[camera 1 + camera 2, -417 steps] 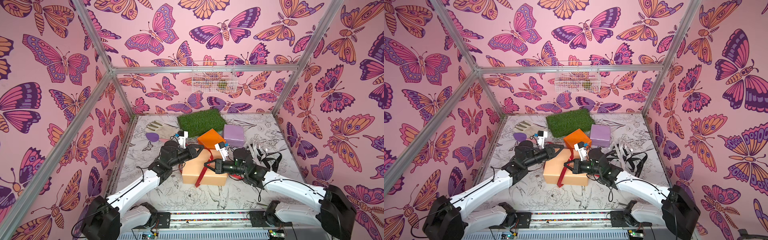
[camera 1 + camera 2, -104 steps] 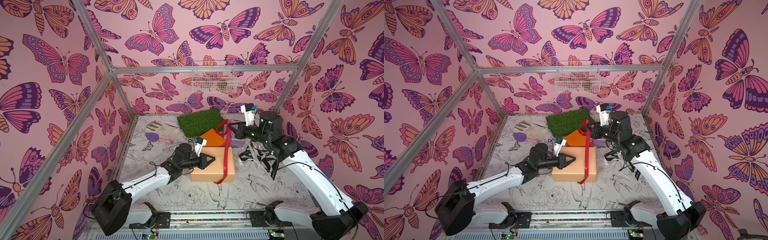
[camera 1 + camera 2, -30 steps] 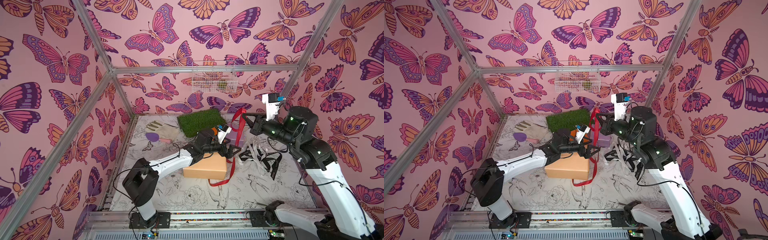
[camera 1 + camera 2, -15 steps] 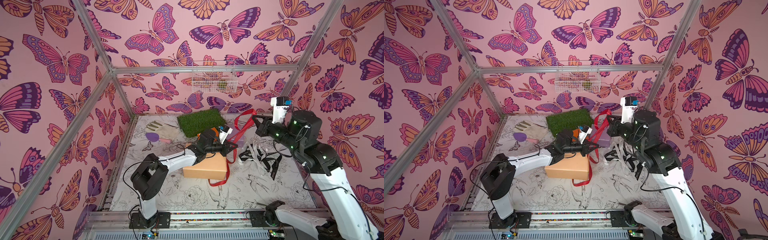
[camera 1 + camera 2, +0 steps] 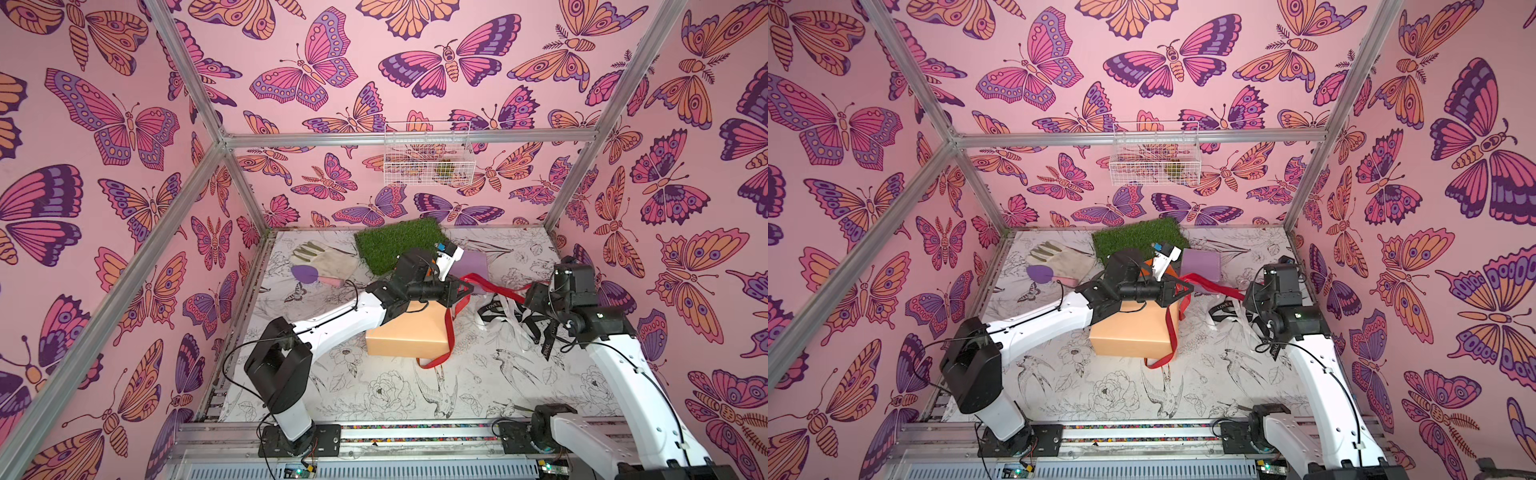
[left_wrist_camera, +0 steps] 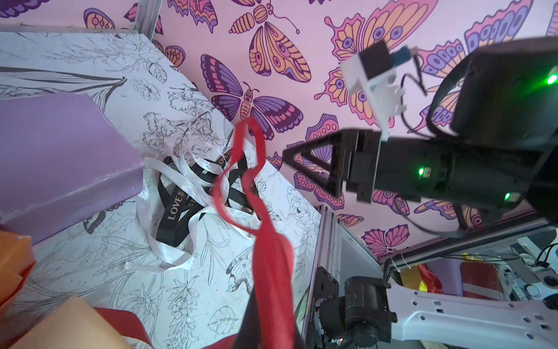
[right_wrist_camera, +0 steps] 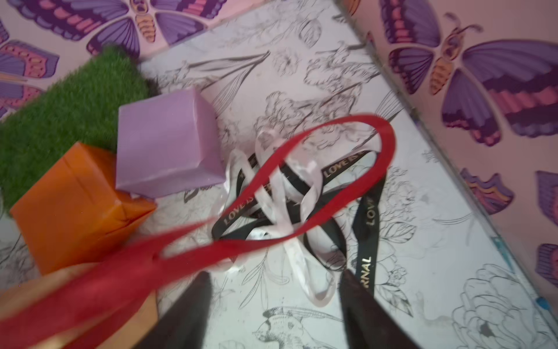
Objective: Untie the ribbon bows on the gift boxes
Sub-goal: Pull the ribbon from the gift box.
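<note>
Red ribbon (image 6: pixel 271 272) clamped in left gripper (image 5: pixel 469 289); right gripper (image 7: pixel 276 275) jaws apart; ribbon heap (image 7: pixel 367 208) probably beneath loop.

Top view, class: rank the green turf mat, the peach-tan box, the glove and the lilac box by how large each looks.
1. Tied: green turf mat and peach-tan box, too alike to split; the left arm hides part of the box.
2. glove.
3. lilac box, partly hidden.
</note>
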`<state>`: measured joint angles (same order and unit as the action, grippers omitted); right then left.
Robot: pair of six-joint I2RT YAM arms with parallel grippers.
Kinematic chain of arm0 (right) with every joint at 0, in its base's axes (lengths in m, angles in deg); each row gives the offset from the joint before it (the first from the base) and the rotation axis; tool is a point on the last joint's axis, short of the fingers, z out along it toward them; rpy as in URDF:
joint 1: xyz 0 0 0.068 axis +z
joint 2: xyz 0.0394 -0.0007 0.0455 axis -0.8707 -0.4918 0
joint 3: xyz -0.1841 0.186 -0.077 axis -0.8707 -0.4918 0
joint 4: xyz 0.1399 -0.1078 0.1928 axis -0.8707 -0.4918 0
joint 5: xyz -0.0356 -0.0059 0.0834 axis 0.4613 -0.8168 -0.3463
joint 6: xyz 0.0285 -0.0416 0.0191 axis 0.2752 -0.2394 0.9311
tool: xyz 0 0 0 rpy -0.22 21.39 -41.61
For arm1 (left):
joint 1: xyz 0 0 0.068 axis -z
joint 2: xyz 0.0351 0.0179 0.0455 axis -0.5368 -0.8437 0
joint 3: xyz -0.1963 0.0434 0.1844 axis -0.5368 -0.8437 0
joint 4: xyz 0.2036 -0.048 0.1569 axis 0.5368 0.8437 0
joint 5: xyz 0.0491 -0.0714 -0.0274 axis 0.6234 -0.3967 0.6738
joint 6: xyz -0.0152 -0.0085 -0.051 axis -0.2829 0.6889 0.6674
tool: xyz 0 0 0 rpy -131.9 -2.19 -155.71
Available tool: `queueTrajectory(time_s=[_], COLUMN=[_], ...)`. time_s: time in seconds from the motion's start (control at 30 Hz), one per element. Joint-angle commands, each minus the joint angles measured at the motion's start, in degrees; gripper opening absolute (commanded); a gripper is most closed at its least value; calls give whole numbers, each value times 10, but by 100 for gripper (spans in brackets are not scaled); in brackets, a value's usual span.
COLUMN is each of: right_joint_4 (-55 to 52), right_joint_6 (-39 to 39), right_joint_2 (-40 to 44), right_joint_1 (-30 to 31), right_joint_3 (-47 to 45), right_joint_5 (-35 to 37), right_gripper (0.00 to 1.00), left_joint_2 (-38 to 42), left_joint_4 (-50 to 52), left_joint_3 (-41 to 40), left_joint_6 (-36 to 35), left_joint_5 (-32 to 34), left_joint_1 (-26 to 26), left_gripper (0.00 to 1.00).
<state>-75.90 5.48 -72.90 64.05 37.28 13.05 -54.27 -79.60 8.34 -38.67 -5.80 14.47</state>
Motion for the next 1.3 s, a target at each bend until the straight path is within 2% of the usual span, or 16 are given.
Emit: queueTrajectory(time_s=[0.0, 0.07, 0.17, 0.23, 0.3, 0.4, 0.53, 0.67, 0.83, 1.0, 1.17, 1.27], right_joint_4=[-1, 39, 163, 243, 319, 401, 486, 570, 563, 590, 598, 603], right_joint_6=[-37, -46, -44, -31, -14, -24, -88, -97, -127, -127, -135, -131], right_joint_2=[37, 72, 128, 152, 164, 160, 128, 98, 55, 10, -3, -18], right_joint_1=[-2, -2, 0, 1, 9, 51, 137, 164, 173, 194, 235, 244], right_joint_3=[-7, -44, -132, -181, -215, -250, -289, -320, -303, -289, -287, -285], right_joint_5=[-147, -241, -379, -425, -441, -432, -385, -375, -333, -375, -363, -337], right_gripper=[99, 100, 98, 97, 96, 96, 100, 99, 99, 99, 100, 93], left_joint_2=[-41, -58, -67, -65, -59, -50, -47, -49, -44, -46, -52, -53], left_joint_4=[54, 60, 60, 61, 66, 71, 74, 74, 77, 76, 78, 77], left_joint_3=[27, 40, 48, 47, 44, 41, 38, 38, 39, 39, 42, 45], left_joint_6=[22, 33, 47, 50, 49, 48, 49, 50, 48, 46, 45, 47], left_joint_5=[15, 13, 6, 8, 12, 16, 15, 12, 10, 15, 19, 15], left_joint_1=[3, 3, 3, 3, 3, 4, 4, 4, 4, 4, 4, 4], left_gripper=[0, 0, 0, 0, 0, 0, 0, 0, 0, 0, 0, 0])
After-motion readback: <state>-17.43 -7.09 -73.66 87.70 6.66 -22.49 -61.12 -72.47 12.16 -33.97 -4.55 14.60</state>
